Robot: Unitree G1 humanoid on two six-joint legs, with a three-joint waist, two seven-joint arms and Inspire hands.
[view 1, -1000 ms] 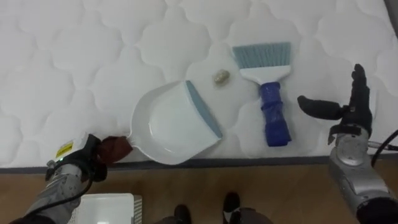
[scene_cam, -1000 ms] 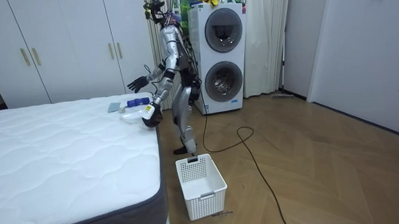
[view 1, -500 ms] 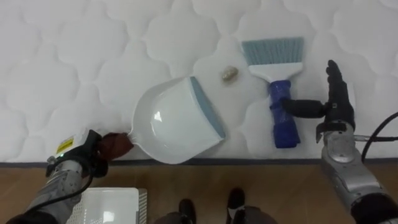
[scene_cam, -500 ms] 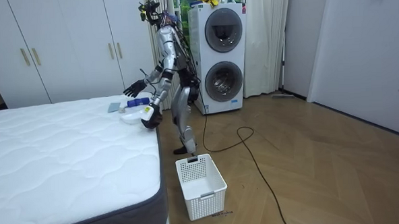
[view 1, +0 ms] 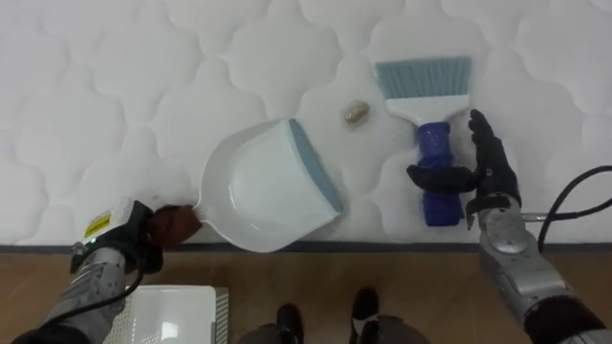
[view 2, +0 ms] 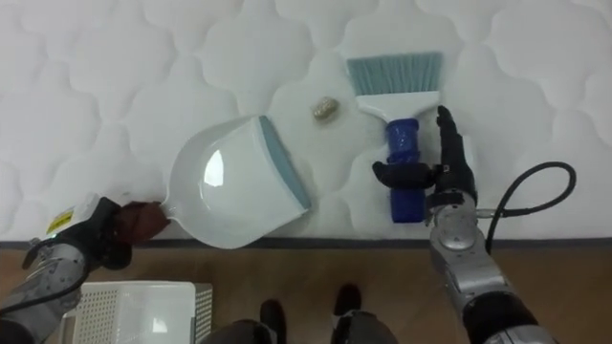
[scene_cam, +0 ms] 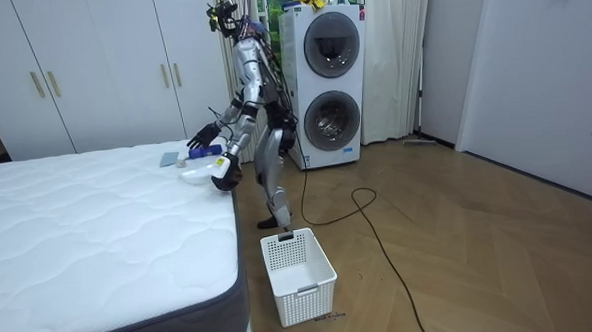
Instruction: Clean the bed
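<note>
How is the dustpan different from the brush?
The dustpan is white and wide, a scoop; the brush is narrow, with a blue handle and pale blue bristles. The left hand grips the dustpan's handle; the right hand lies open at the brush's handle, not closed. Both rest on the mattress.

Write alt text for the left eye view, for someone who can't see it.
On a white quilted mattress, the robot's left hand grips the brown handle of a white plastic dustpan, while its open right hand lays its thumb across the blue handle of a hand brush with pale blue bristles. A small beige crumpled scrap lies between them.
</note>
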